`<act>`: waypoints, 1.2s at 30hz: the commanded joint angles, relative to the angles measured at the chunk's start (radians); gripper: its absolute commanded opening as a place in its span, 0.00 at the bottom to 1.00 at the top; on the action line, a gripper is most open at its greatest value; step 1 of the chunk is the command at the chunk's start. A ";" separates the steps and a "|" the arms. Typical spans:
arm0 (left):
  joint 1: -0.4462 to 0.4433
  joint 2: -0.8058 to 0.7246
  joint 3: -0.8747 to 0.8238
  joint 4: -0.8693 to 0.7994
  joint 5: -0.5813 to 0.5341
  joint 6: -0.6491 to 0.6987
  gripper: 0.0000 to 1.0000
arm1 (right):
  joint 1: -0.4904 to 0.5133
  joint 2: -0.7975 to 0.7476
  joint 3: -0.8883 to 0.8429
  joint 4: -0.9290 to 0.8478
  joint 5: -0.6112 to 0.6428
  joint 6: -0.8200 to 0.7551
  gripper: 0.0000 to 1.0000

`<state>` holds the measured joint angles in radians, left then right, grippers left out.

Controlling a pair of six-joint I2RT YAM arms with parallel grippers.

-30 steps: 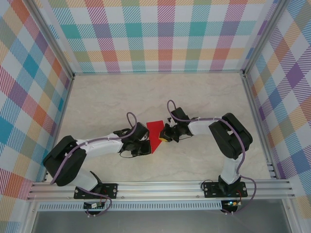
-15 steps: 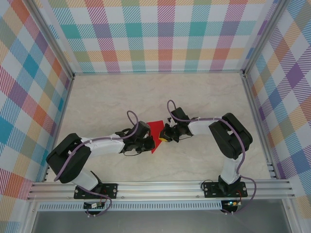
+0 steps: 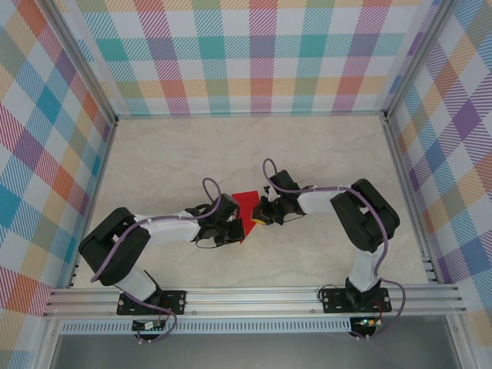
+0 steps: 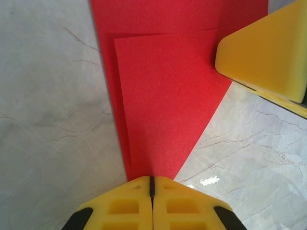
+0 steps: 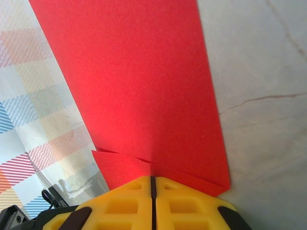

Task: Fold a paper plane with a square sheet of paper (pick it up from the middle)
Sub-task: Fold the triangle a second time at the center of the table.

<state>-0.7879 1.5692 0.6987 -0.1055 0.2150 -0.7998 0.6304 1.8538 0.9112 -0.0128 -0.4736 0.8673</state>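
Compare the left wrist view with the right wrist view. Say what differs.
Left wrist: a folded flap layered over the red paper, and a yellow finger of the opposite arm at its far corner. Right wrist: the paper seen against the plaid wall. Both: the camera's own gripper, left gripper or right gripper, shut on the paper, with marble table alongside.

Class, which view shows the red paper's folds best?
Left wrist: the red paper shows its overlapping layers and their edges. Right wrist gives one broad face with a small overlap by the right gripper; top external, a small red patch.
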 commanded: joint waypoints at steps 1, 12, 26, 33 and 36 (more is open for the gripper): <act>-0.016 0.036 -0.004 -0.106 -0.045 0.003 0.05 | 0.028 -0.031 -0.008 -0.040 -0.036 -0.055 0.08; -0.016 0.019 -0.008 -0.108 -0.047 0.005 0.04 | 0.084 -0.024 -0.041 -0.039 0.011 -0.007 0.05; -0.022 -0.073 -0.046 0.037 0.052 0.046 0.09 | 0.084 0.008 -0.029 -0.096 0.095 -0.005 0.03; -0.021 -0.015 -0.059 0.029 0.056 0.027 0.07 | 0.084 0.007 -0.026 -0.095 0.093 -0.007 0.03; -0.020 0.001 -0.064 0.001 0.035 0.026 0.06 | 0.084 -0.019 -0.027 -0.093 0.090 -0.024 0.03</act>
<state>-0.7914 1.5421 0.6514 -0.0635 0.2691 -0.7700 0.7139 1.8397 0.8959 -0.0208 -0.4572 0.8547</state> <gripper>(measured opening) 0.061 0.045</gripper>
